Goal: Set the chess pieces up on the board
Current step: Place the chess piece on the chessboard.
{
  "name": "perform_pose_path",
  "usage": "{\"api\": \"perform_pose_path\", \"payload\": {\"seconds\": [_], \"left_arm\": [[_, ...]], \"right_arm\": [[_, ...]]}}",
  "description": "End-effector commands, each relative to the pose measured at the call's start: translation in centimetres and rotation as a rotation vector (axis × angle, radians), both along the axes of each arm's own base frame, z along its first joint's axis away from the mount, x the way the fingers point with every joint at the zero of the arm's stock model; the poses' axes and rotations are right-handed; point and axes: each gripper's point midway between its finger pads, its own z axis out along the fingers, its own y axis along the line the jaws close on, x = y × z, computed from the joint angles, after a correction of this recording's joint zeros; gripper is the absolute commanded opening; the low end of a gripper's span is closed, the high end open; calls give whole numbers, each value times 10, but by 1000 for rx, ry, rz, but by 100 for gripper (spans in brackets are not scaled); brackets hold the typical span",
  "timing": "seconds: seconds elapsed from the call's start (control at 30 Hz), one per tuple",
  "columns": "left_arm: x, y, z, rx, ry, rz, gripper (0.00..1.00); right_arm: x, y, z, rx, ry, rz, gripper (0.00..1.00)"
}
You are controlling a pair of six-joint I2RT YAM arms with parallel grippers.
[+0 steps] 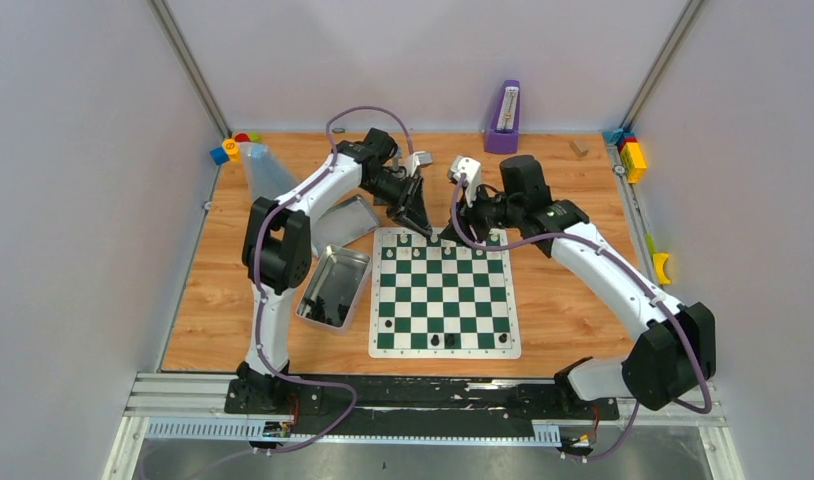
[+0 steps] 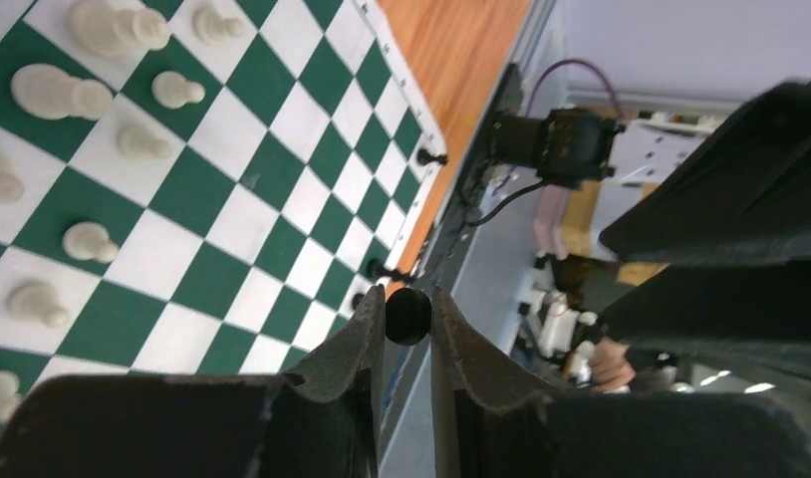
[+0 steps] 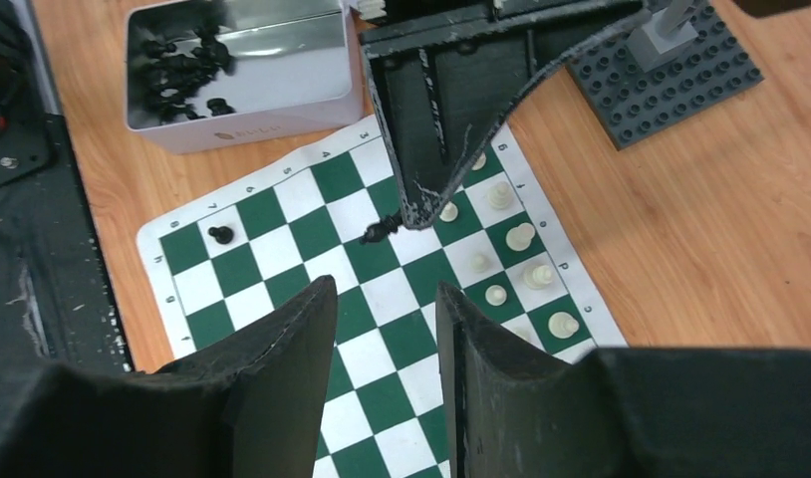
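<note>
The left hand [image 2: 407,295] pinches a tiny black chess piece [image 2: 408,319] by its round head between both fingertips. It hangs over the flat green-and-white checked board with a white border [image 1: 453,300], on the side facing the far edge of the bench. The piece touches no square. The right hand [image 3: 386,291] is just beside it on the right, with its fingers spread and nothing between them. The wood-topped bench [image 1: 233,300] carries everything. The board lies around its middle, closer to the near edge than to the far one. An open rectangular silver metal tin [image 3: 252,119] sits just beside the board, toward the left edge of the bench. It holds a heap of loose black pieces [image 3: 182,60], and a flat silver lid [image 1: 348,222] lies just beyond it, partly under the left arm. A dark grey studded baseplate [image 3: 680,95] rests on the wood off the board's far side, with a grey brick tower [image 3: 671,30] standing on it. Cream-white pieces [image 3: 522,237] stand upright in the two rows nearest the far edge, though some squares there are bare. A few black pieces on the board [image 1: 435,341] stand apart from one another along the side nearest the near edge, and one black pawn [image 3: 219,234] stands alone one row in.
</note>
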Motion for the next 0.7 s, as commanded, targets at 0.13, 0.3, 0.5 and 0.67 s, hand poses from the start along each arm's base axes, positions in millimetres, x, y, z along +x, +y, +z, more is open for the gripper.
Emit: {"api": "perform_pose_path", "payload": {"seconds": [0.13,0.3,0.5,0.67], "left_arm": [[15,-25,37,-164,181,68,16],[14,-27,34,-170,225,82,16],[13,-27,29,-172,256,90,16],[13,-27,28,-175,261,89,16]], "right_arm": [[15,20,4,-114,-225,-36,42],[10,29,-11,-203,-278,-22,43],[18,32,-19,-286,-339,-67,42],[25,24,-27,-352,-361,-113,42]]}}
